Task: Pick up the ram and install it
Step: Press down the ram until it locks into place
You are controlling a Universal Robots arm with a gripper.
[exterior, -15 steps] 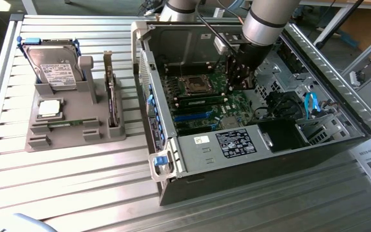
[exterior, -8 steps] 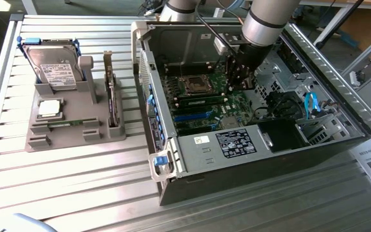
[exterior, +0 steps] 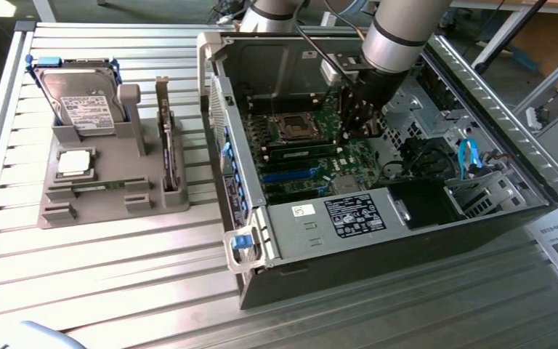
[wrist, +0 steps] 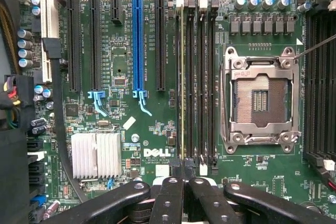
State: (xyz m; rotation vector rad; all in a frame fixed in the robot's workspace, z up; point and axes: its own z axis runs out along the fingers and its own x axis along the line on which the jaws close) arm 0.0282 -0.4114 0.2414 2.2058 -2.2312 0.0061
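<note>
The ram (wrist: 182, 77) is a thin green stick seen edge-on, standing in one of the black memory slots beside the CPU socket (wrist: 260, 100). In the exterior view the ram (exterior: 293, 151) runs along the slots just in front of the socket. My gripper (wrist: 184, 174) is shut, its black fingertips (wrist: 173, 171) pressed together right over the near end of the stick. I cannot tell whether they touch it. Inside the open computer case (exterior: 250, 247), the gripper (exterior: 360, 127) hangs low over the motherboard.
A grey fixture (exterior: 153, 200) on the slatted table, at the exterior view's left, holds a silver hard drive (exterior: 81, 98), a processor (exterior: 73, 163) and an upright dark card (exterior: 166, 138). Case walls, a power supply (exterior: 357, 214) and blue cables (exterior: 468, 156) crowd the arm.
</note>
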